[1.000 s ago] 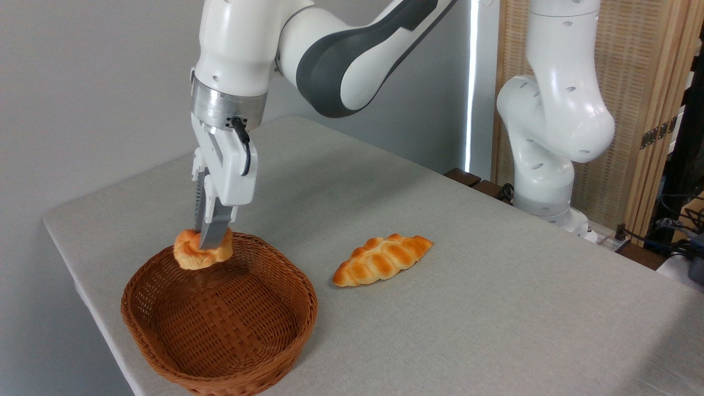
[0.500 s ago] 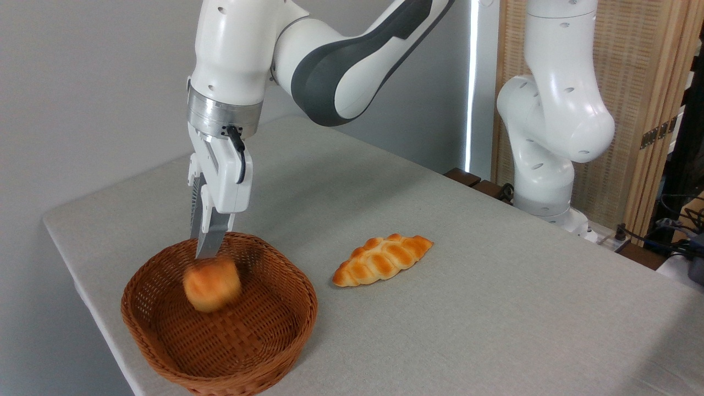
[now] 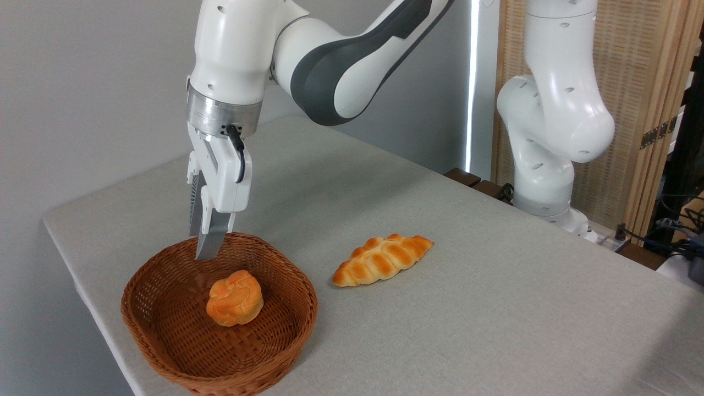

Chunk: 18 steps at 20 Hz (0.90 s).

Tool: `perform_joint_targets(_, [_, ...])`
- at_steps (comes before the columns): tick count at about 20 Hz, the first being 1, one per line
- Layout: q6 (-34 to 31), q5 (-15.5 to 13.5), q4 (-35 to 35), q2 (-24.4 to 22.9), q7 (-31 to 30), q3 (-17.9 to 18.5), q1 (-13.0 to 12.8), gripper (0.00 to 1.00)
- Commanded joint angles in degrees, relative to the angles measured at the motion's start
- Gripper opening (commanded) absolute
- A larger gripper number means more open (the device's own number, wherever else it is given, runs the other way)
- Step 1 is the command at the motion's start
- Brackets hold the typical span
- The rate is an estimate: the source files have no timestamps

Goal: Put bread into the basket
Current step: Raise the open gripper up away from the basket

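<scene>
Bun is out of my tool now: a second ago I had it pinched above the basket's back rim, half a second ago it was a blur mid-fall. It sits on the woven floor of the wicker basket, a little right of centre, swirled top tilted toward the camera, clear of the walls. My tool hangs empty above the back rim, not touching the bun. Fingers are seen nearly edge-on, so I can't tell how wide the gap between them is. It's slightly lower than a second ago. Braided loaf hasn't moved, lying on the bench to the right of the basket, apart from it.
</scene>
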Motion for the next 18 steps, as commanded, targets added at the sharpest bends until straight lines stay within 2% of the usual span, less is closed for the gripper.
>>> perform_joint_targets(1, [0.1,-0.4,0.5,-0.5,0.1,0.3,-0.3,1.00])
perform_joint_targets(4, [-2.4,-0.5,1.2,-0.9,-0.4,0.7,0.0,1.00])
perform_joint_targets(6, [-9.8,-0.5,4.3,-0.8,-1.5,1.0,0.4,1.00])
perform_joint_targets(9, [-23.4,-0.4,11.7,-0.5,-3.0,0.8,4.0,1.00])
perform_joint_targets(13, [-35.6,-0.3,17.4,-0.4,-5.3,0.8,8.3,1.00])
perform_joint_targets(14, [-38.0,0.4,18.6,-0.3,-7.3,0.8,9.1,1.00])
perform_joint_targets(17, [-41.8,8.0,20.7,0.0,-12.3,0.0,9.4,1.00])
perform_joint_targets(18, [-42.5,9.2,20.8,0.0,-13.9,-0.3,9.4,1.00])
